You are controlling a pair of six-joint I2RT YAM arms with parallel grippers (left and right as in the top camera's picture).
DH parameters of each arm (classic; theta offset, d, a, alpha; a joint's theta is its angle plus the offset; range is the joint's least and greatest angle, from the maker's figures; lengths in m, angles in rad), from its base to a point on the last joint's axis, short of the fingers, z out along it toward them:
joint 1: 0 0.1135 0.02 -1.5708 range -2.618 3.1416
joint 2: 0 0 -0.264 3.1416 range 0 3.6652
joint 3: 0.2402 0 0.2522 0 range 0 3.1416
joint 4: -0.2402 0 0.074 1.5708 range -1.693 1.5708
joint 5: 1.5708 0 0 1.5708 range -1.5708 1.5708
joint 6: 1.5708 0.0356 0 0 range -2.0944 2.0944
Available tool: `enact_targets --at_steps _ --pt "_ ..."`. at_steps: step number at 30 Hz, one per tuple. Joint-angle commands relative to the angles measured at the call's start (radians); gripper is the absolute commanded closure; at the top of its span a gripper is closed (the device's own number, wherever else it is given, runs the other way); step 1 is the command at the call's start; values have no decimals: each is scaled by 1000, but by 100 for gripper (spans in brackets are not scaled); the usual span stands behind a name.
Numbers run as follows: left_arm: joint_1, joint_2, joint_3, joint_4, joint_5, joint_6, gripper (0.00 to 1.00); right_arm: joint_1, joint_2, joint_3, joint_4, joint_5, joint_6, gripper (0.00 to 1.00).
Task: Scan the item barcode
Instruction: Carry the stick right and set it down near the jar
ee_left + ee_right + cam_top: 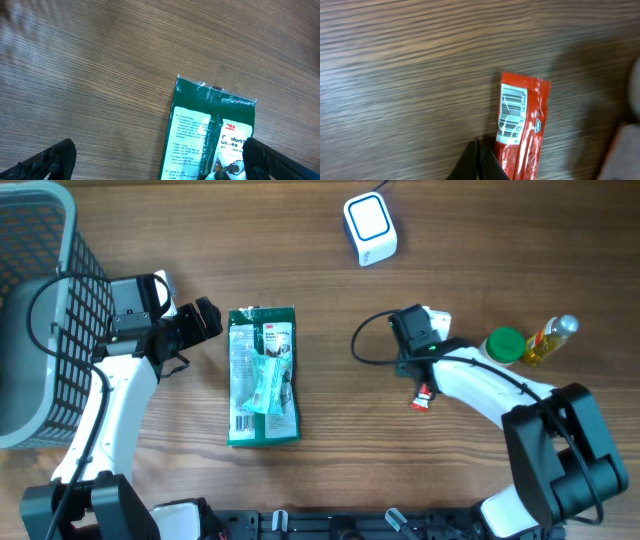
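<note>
Red packet point(522, 125) lies barcode-up, its edge against the closed right pincer point(476, 150).

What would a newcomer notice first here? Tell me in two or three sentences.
The green glove package lying flat in the centre draws the eye first. Next comes the red packet lying against the right end effector, its barcode facing the wrist camera. A white scanner sits on the far side of the table.
</note>
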Motion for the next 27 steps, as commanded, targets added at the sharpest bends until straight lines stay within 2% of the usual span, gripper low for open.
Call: enact_targets --at_steps 1,3,4,6,9,14,15,18,21,27 --pt "5 -5 5 3 -6 13 0 -23 80 -59 -37 -115 -142 95" --pt "5 -4 5 3 -6 13 0 -23 80 -58 -35 -235 -238 94" --pt "5 -4 5 3 -6 13 0 -23 80 -59 -43 -336 -269 89" --pt "5 -5 5 3 -6 13 0 -23 80 -59 -91 -436 -263 85" --pt "5 -4 5 3 -6 13 0 -23 80 -59 -167 -419 -249 85" --pt "5 -4 5 3 -6 13 0 -32 80 -59 -222 -376 -114 87" --pt "5 -4 5 3 -6 13 0 -39 80 -58 -258 -376 -81 91" --pt "5 -5 5 3 -6 13 0 -74 80 -58 -336 -376 -16 91" --pt "5 -5 5 3 -6 13 0 -112 80 -58 -341 -375 11 96" --pt "5 -5 5 3 -6 13 0 -234 80 -58 -329 -308 95 96"
